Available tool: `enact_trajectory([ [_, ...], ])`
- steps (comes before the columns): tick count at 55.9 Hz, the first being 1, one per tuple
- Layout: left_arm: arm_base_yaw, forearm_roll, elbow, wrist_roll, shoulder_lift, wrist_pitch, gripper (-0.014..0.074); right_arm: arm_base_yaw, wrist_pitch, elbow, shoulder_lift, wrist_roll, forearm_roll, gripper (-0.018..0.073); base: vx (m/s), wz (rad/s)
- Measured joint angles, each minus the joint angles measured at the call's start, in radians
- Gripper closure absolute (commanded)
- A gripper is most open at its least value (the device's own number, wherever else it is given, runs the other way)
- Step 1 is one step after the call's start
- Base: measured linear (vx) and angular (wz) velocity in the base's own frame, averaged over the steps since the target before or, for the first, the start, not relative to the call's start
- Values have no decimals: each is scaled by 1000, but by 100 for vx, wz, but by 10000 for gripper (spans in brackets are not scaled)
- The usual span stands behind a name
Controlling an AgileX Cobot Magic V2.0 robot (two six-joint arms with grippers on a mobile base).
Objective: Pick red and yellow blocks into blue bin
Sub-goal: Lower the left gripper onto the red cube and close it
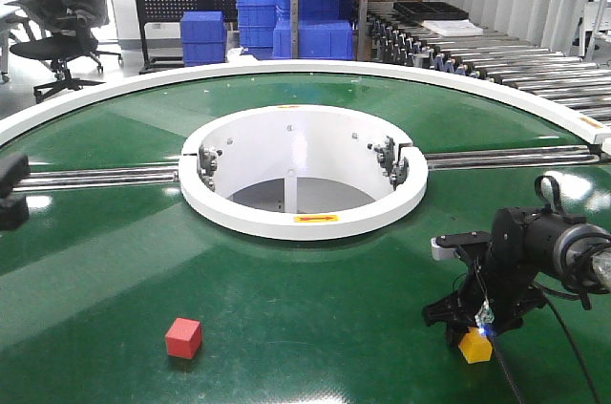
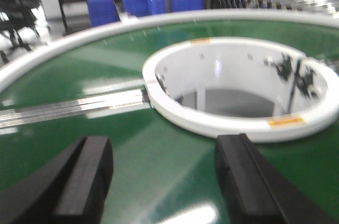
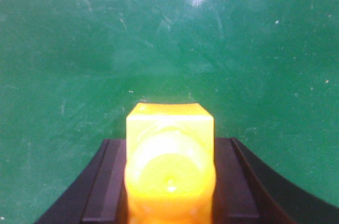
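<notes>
The left end effector (image 2: pixel 168 181) hangs open and empty above the green bench (image 1: pixel 95 280), its 2 black fingers (image 2: pixel 85 179) spread wide with nothing between them. Right of it in the front view, the red cube (image 1: pixel 183 337) sits alone on the bench, near the front edge and well apart from both arms. At the centre the white ring (image 1: pixel 304 223) surrounds an open well. Beyond the bench, blue crates (image 1: pixel 256 10) stand stacked. I cannot pick out the task's blue bin in any view.

At the right, the right end effector (image 1: pixel 474 332) is closed on the yellow brick (image 3: pixel 169 166), a round glare of light on the face towards the wrist camera. Whether the brick has cleared the bench cannot be told.

The risks, as I judge them:
- The brick is pinched by smooth plastic sides close to the fingertips, so a quick swing could twist it or let it slip out.
- A drop near the ring could send it into the well.
- The destination is out of sight, so the carry path is uncertain.
</notes>
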State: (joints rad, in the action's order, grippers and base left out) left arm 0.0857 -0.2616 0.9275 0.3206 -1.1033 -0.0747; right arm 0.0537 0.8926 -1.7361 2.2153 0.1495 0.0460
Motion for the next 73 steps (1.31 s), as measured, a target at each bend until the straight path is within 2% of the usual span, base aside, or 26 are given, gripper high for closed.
enact_trajectory([
  [10, 23, -2, 185, 98, -96, -364, 56, 0, 1, 0, 0, 1, 16, 572, 0, 0],
  [14, 46, -16, 268, 117, -173, -458, 56, 0, 1, 0, 0, 1, 18, 570, 0, 0],
  [18, 67, -26, 332, 118, -262, -503, 56, 1, 3, 0, 0, 1, 19, 570, 0, 0],
  [29, 110, -29, 444, 103, -506, -523, 56, 1, 9, 0, 0, 1, 20, 570, 0, 0],
  [41, 133, -33, 489, 96, -723, -463, 56, 1, 11, 0, 0, 1, 20, 570, 0, 0],
  [45, 140, -64, 513, 95, -789, -456, 56, 1, 11, 0, 0, 1, 20, 570, 0, 0],
  [55, 153, -132, 549, 95, -888, -445, 56, 1, 11, 0, 0, 8, 20, 570, 0, 0],
  [73, 159, -145, 554, 93, -952, -422, 56, 1, 13, 0, 0, 28, 20, 570, 0, 0],
])
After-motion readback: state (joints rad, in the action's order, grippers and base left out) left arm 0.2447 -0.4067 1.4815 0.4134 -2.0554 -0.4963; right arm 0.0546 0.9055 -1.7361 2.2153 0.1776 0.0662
